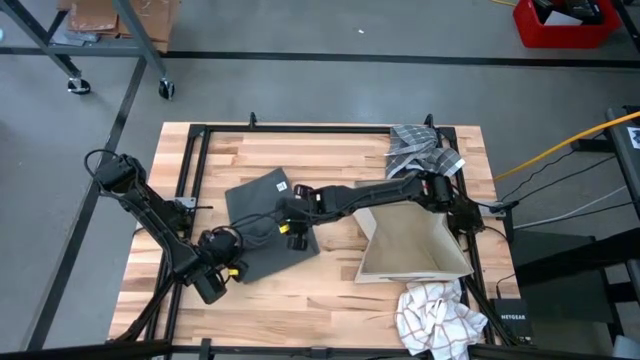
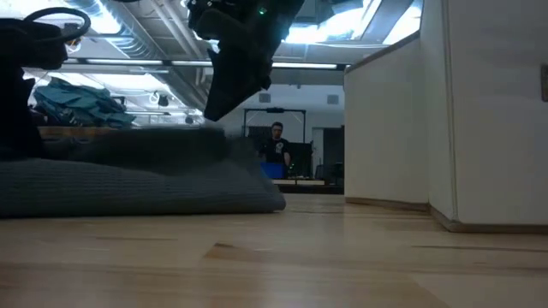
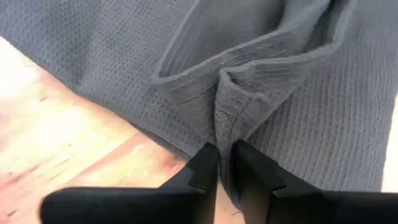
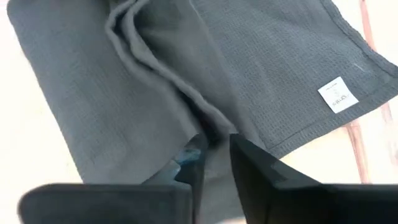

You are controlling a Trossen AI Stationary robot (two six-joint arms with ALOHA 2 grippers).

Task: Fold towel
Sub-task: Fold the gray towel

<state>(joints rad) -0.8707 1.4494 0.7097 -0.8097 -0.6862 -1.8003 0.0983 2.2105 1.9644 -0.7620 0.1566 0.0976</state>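
A dark grey waffle towel (image 1: 262,215) lies on the wooden table, rumpled, with a white label (image 4: 339,94) near one hem. My left gripper (image 1: 228,246) is at the towel's near-left part, shut on it. My right gripper (image 1: 290,218) reaches in from the right over the towel's middle and is opening above a raised ridge. In the low view most of the towel (image 2: 128,184) rests flat on the table, while a dark flap (image 2: 238,73) is lifted above it. My left gripper (image 3: 225,163) pinches a hemmed corner of the towel (image 3: 227,118) between its two fingers. The cloth bunches up into a small peak at the fingers, and the towel around it lies slack on the table. My right gripper (image 4: 214,158) has let go of a raised fold of the towel (image 4: 208,127), its two fingers parted, coming from above. The fold runs away from the fingers as a long ridge. One layer or several, I cannot tell.
A beige open box (image 1: 412,248) stands right of the towel; its wall (image 2: 479,111) fills the right of the low view. Checked cloths lie at the far-right corner (image 1: 422,150) and the near-right edge (image 1: 435,315). A person (image 2: 276,144) stands far behind the table.
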